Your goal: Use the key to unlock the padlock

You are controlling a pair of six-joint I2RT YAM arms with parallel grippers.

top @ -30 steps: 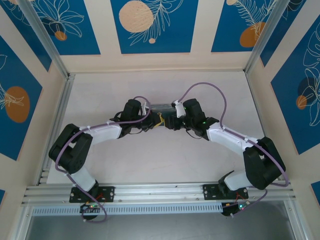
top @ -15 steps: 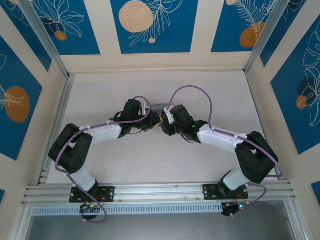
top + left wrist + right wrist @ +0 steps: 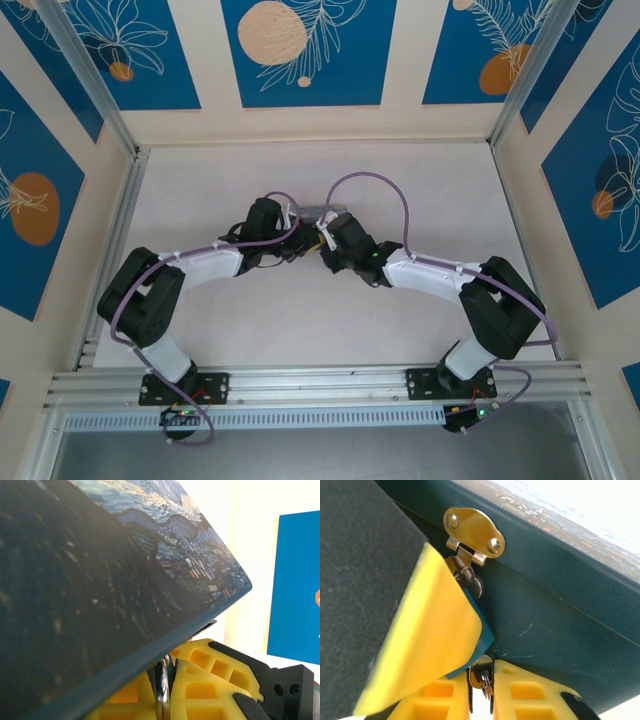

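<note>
Right wrist view: nearest the lens, the right gripper (image 3: 481, 672) has its yellow fingers (image 3: 530, 695) pinched on the key (image 3: 480, 680), which stands between them just under the padlock (image 3: 488, 636). Only a teal corner of the padlock shows. A broad yellow-and-black finger (image 3: 415, 625) of the other arm lies over the rest. Above it the shackle (image 3: 470, 577) hangs from a brass-coloured hasp (image 3: 474, 530) riveted to the dark side of the box (image 3: 560, 605).

Left wrist view: the left gripper (image 3: 165, 680) is clenched, with a thin silvery rim of metal (image 3: 160, 692) squeezed between its yellow fingers just under the box's lower edge. With its finger over the teal body in the right wrist view, it is grasping the padlock. The painted lid rises behind.

Top view: both wrists meet at mid-table (image 3: 420, 180), nose to nose against the near side of the box, with purple cables arching over them.
</note>
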